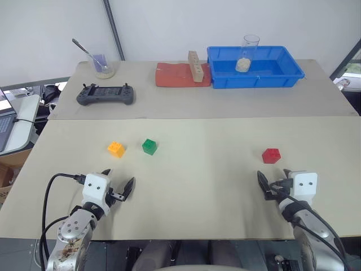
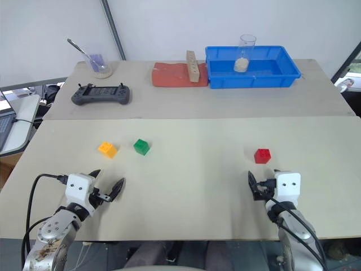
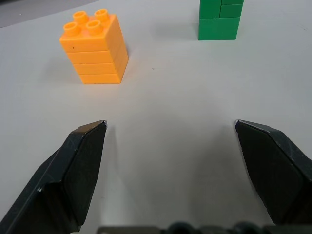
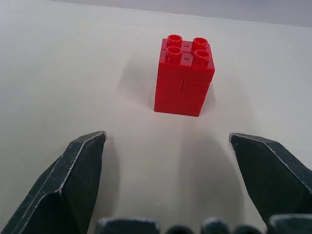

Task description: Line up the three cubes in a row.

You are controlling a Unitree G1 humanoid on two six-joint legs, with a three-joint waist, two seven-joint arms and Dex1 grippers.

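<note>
On the beige table [image 1: 197, 186], the orange-yellow cube [image 1: 116, 148] and green cube [image 1: 149, 146] are seen beyond the wide-apart left gripper [image 1: 118, 182]; the red cube [image 1: 271, 154] is faced by the equally spread right gripper [image 1: 274, 180].

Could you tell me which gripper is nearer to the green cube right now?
Left. The open left gripper sits just short of the orange-yellow cube, with the green one farther off to the right; the open right gripper is far across the table, behind the red cube.

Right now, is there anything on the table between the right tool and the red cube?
No. In the right wrist view, bare tabletop lies between the open right tool and the red cube; nothing stands in that stretch.
</note>
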